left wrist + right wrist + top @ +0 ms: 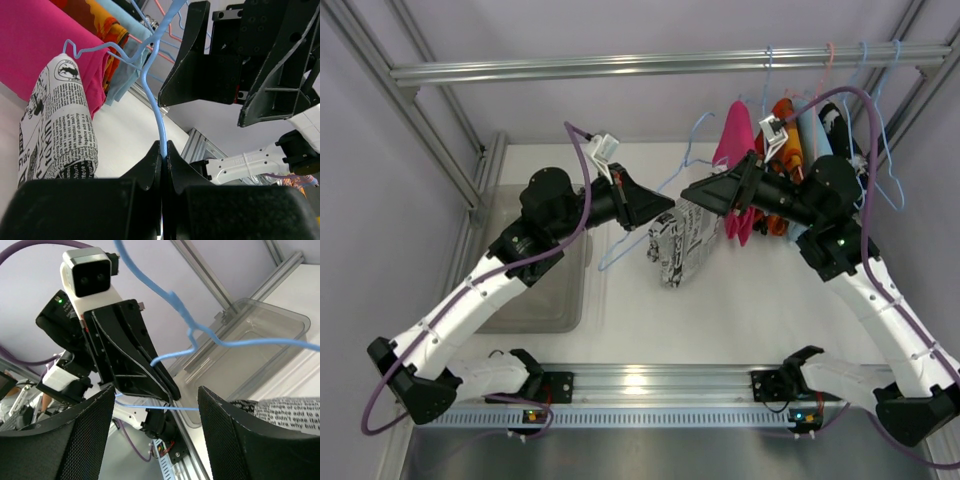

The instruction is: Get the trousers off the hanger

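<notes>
**Hanger pinned, trousers not yet off**

- Left gripper (163,150): jaws pressed together on the light-blue hanger (160,132), gripping the bare wire. It holds the hanger up over the middle of the table (750,310).
- Trousers (57,125): newsprint cloth, bunched and draped on the hanger, hanging just right of the left gripper. The cloth looks clear of the tabletop, though I cannot be certain.
- Right gripper (156,395): fingers wide apart, hanger wire between them. It faces the left gripper from the right, close to the hanger but off the cloth.
- Clear bin (535,290) sits at the left. Pink garment (735,140) hangs on the far rail.

Step in hand, as I read it: one arm steadies the hanger while the other lines up to take it. Next, the right gripper likely needs to close on the wire and take the hanger over. The left grip should stay firm until the right one holds the hanger.
</notes>
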